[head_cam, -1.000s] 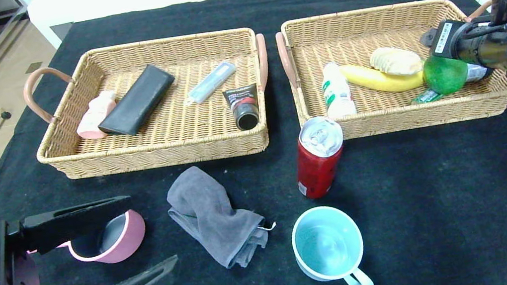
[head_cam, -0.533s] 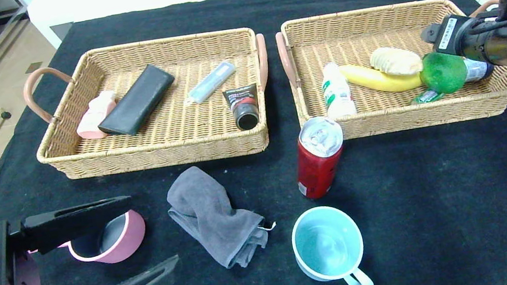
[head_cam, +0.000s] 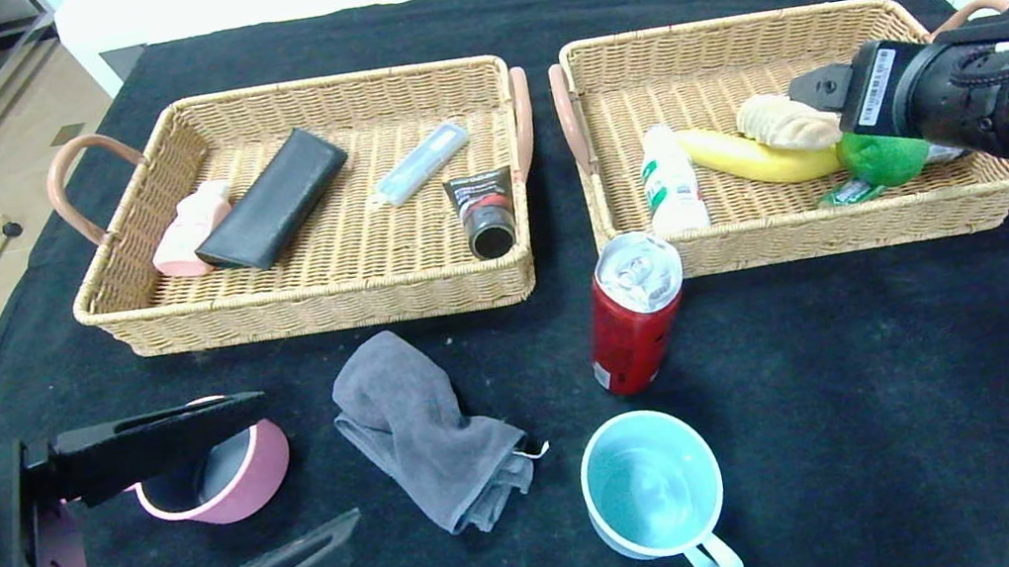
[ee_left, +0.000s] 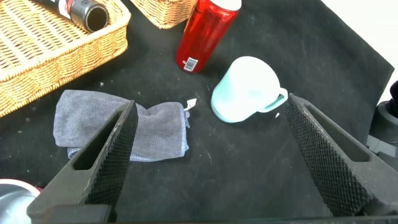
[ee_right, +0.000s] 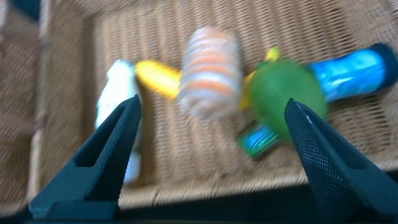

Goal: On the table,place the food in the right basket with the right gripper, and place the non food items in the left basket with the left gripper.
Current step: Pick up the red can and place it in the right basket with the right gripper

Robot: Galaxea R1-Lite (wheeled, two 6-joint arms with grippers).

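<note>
Two grippers have open jaws. The right gripper (ee_right: 211, 155) has risen off the lime (head_cam: 884, 158), which now lies in the right basket (head_cam: 758, 238) beside the bread (head_cam: 786, 123). The left gripper (ee_left: 208, 155) stays low over the desk (head_cam: 880, 387). Only the left wrist view shows one of its fingers over the towel (ee_left: 124, 124); the can (head_cam: 631, 315) stands on the desk.

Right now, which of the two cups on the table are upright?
The light blue cup, handle toward the robot, stands upright with its mouth up. The pink cup by the left gripper also stands upright.
</note>
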